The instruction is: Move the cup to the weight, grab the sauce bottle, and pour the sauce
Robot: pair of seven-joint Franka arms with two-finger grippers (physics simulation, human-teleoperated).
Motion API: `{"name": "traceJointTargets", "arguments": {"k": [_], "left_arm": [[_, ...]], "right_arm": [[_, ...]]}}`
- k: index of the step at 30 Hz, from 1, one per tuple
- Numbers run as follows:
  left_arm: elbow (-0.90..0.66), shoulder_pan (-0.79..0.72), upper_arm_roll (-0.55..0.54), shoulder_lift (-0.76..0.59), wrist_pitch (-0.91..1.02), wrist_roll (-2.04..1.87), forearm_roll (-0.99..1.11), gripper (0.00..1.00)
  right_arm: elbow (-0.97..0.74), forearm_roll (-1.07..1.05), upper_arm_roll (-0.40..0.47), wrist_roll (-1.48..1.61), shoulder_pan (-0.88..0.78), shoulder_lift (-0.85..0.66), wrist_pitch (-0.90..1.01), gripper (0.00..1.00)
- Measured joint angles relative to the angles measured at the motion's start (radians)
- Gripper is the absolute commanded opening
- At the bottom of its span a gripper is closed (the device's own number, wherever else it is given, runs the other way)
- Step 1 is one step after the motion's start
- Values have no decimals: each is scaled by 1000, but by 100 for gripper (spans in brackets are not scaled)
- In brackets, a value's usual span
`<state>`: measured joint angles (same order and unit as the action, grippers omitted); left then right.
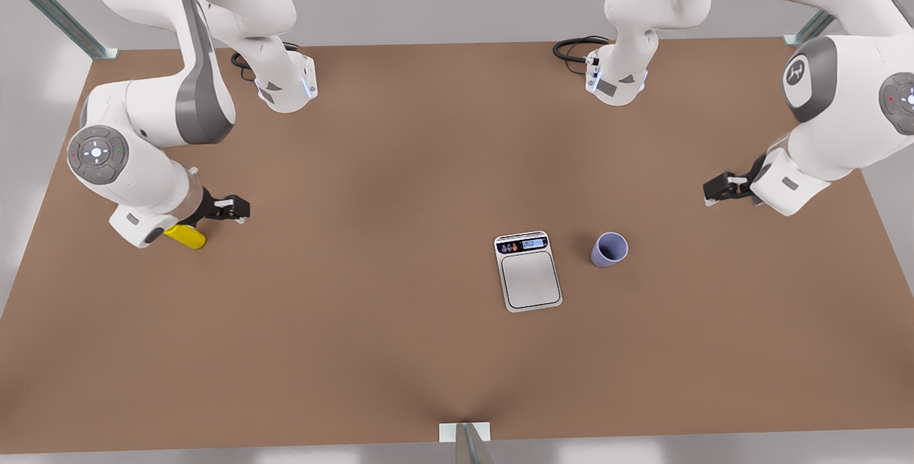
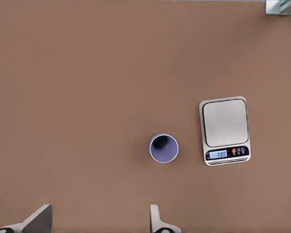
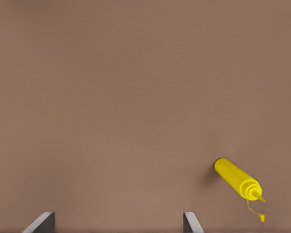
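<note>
**Ana:** Brown tabletop (image 1: 400, 350) all round, grey walls behind. Near the middle lies the weight (image 1: 528, 271), and the cup (image 1: 609, 249) stands upright just beside it, on the front view's right, not touching.

**Ben:** Left gripper (image 1: 720, 188) hangs above the table farther to the front view's right, well apart from the cup. In its wrist view the fingers (image 2: 39, 218) are spread wide, nothing between them, and the cup (image 2: 163, 148) sits out ahead of one fingertip, off the gap's centre.

**Ana:** Light, rigid, smooth, I'd guess. Pinch across the wall below the rim, squarely.

**Ben:** Sauce bottle (image 1: 186, 236) lies on its side far over at the front view's left, beside the right gripper (image 1: 234, 208). Those fingers (image 3: 41, 222) are apart too; the bottle (image 3: 236, 178) lies outside them.

**Ana:** Probably squeezable. Take its body mid-length, gently.
</note>
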<state>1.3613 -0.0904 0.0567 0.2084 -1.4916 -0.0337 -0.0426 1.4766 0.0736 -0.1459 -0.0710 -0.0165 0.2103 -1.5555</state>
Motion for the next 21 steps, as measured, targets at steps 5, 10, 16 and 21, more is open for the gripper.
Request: {"name": "traceJointTargets", "arguments": {"k": [5,10,16,21], "left_arm": [[358,-56,-1,6,-361,-25,10,100],[675,-79,-3,-10,-726,-26,14,100],[708,-81,-21,92,-819,-26,12,100],[707,-75,-20,155,-864,-25,11,100]], "right_arm": [[-4,-33,-7,167,20,6,46,100],[-23,-56,-5,477,63,4,77,100],[-117,-420,-3,1269,525,-12,397,100],[-95,-552,-1,1612,793,100,419,100]]}}
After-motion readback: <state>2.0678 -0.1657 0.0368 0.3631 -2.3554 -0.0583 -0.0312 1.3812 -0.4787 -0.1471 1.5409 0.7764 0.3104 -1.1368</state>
